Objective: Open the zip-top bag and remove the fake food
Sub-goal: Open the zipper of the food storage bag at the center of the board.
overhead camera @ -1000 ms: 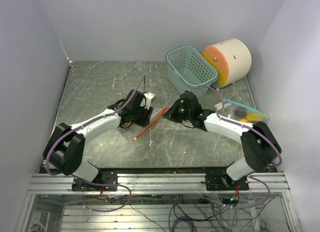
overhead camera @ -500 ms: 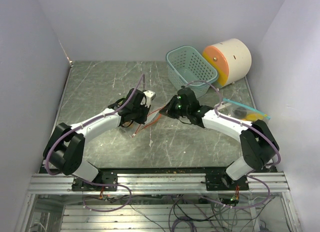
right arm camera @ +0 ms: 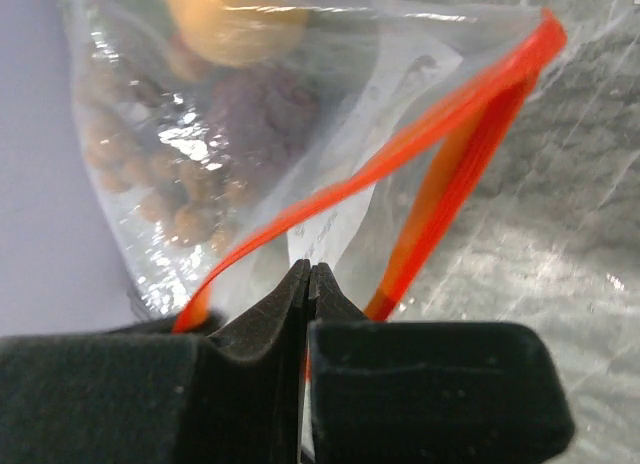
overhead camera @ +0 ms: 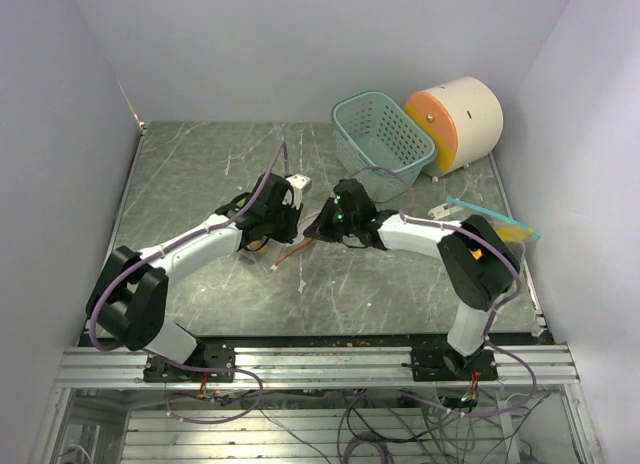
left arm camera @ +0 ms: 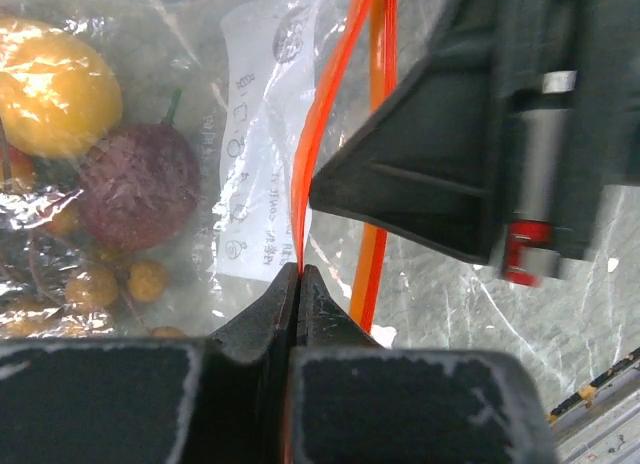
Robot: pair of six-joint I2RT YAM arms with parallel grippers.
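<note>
Over the last second I have brought my right arm in toward the middle of the table (overhead camera: 200,174), and each pincer has closed on the bag. The orange zip strip (left arm camera: 322,134) lay there as one long straight line, and it now sits short and bunched between them.

On the left, my left pincer (left arm camera: 298,276) has gone from spread to pressed together. Its tips pinch one lip of the zip-top bag (left arm camera: 265,154) right at the strip.

The fake food (left arm camera: 140,184) is all inside the clear film to the left of that grip: a yellow fruit, a dark purplish one and some small tan pieces.

On the right, my right pincer (right arm camera: 308,274) is also pressed together, pinching the opposite lip. In its own view the two orange lips already stand apart in a narrow loop.

I judge the mouth has just started to part. With a lip in each pincer, I am set to pull them apart, and no food is out yet.
</note>
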